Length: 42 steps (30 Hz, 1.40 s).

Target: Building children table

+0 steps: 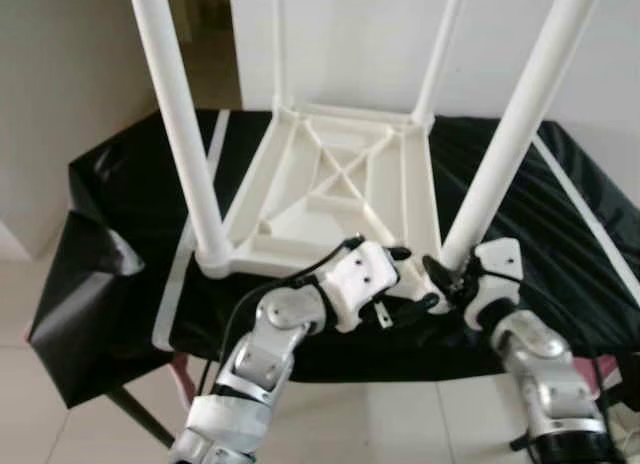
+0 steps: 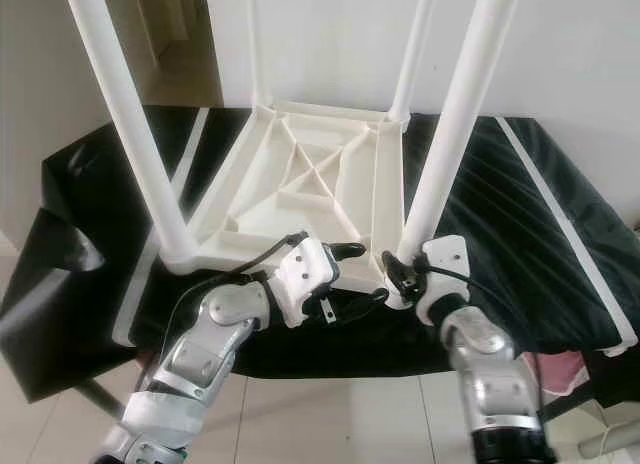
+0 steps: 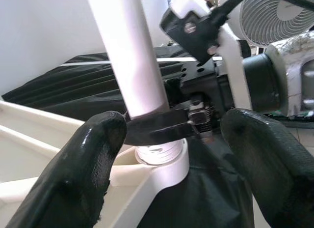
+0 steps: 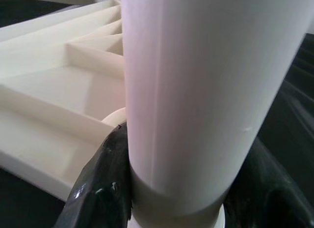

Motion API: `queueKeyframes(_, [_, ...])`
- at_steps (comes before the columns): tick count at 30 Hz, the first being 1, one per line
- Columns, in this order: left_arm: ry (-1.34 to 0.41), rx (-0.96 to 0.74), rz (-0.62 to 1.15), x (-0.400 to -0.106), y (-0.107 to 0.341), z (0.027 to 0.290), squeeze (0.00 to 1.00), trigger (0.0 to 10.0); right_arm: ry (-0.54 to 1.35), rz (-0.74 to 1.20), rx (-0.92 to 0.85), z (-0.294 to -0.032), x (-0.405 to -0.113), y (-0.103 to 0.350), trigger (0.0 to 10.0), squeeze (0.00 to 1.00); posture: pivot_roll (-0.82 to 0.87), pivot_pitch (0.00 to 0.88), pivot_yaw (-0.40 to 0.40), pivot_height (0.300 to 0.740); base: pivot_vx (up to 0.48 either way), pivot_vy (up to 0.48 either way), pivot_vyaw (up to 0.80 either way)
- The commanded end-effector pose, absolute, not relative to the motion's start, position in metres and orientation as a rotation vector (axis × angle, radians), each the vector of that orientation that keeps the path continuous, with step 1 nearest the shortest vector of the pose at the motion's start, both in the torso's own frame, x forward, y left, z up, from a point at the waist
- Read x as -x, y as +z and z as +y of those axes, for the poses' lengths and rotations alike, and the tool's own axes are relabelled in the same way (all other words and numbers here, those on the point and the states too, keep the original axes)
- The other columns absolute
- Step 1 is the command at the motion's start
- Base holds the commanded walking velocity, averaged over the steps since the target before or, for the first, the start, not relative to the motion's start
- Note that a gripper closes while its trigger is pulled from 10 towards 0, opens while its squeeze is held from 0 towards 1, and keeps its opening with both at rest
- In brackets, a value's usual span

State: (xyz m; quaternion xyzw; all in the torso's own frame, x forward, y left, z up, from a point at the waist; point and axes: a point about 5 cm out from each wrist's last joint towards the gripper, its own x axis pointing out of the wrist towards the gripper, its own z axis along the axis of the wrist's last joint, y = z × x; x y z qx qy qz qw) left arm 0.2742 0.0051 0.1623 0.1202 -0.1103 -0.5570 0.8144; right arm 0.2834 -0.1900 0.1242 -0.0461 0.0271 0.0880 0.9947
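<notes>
A white children's table [image 1: 340, 184] lies upside down on a black-covered table [image 1: 120, 194], with its legs pointing up. My right gripper [image 1: 450, 276] is shut on the base of the near-right leg [image 1: 510, 134], just above its socket. In the right wrist view the leg [image 4: 196, 90] stands between my black fingers [image 4: 105, 184]. My left gripper [image 1: 415, 277] is open beside that corner, pointing at the leg's base without touching it. In the left wrist view its fingertips [image 3: 83, 164] stand wide apart before the leg [image 3: 135, 56]. The near-left leg [image 1: 180, 124] stands upright in its socket.
The black cover [image 2: 560, 234] has white stripes and hangs over the near edge. A white wall [image 1: 340, 34] rises behind the table. A white fan [image 3: 274, 16] stands to the right. Pale tiled floor [image 1: 90, 424] lies below, with a pink object [image 1: 185, 376] under the table.
</notes>
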Motion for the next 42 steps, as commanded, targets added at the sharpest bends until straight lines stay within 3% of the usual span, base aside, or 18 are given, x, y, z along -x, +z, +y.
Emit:
queueKeyframes(1, [-1.137, -0.233, -0.235, -0.275, 0.162, 0.005, 0.0, 10.0, 0.079, 0.198, 0.083, -0.192, -0.279, 0.098, 10.0, 0.0, -0.07, 0.003, -0.023, 0.74, 0.0, 0.0, 0.0])
queueKeyframes(14, [-1.114, -0.237, -0.23, -0.277, 0.162, 0.008, 0.0, 10.0, -0.167, 0.211, -0.052, -0.149, -0.272, 0.091, 10.0, 0.0, -0.04, 0.0, -0.04, 0.74, 0.0, 0.0, 0.0])
queueKeyframes(18, [-1.102, -0.237, -0.234, -0.278, 0.163, 0.009, 0.0, 10.0, -0.157, 0.217, -0.074, -0.138, -0.273, 0.092, 10.0, 0.0, -0.04, 0.0, -0.043, 0.74, 0.0, 0.0, 0.0])
queueKeyframes(29, [-1.104, -0.239, -0.238, -0.278, 0.164, 0.008, 0.0, 10.0, -0.143, 0.196, -0.07, -0.14, -0.277, 0.098, 10.0, 0.0, -0.04, 0.0, -0.044, 0.74, 0.0, 0.0, 0.0])
queueKeyframes(30, [-1.105, -0.24, -0.238, -0.278, 0.164, 0.008, 0.0, 10.0, -0.115, 0.17, -0.075, -0.14, -0.277, 0.102, 10.0, 1.0, -0.04, 0.0, -0.045, 0.74, 0.0, 0.0, 0.0])
queueKeyframes(42, [-1.109, -0.242, -0.229, -0.276, 0.16, 0.009, 0.0, 10.0, 0.058, 0.064, -0.035, -0.155, -0.262, 0.108, 10.0, 1.0, -0.05, 0.0, -0.049, 0.74, 0.0, 0.0, 0.0])
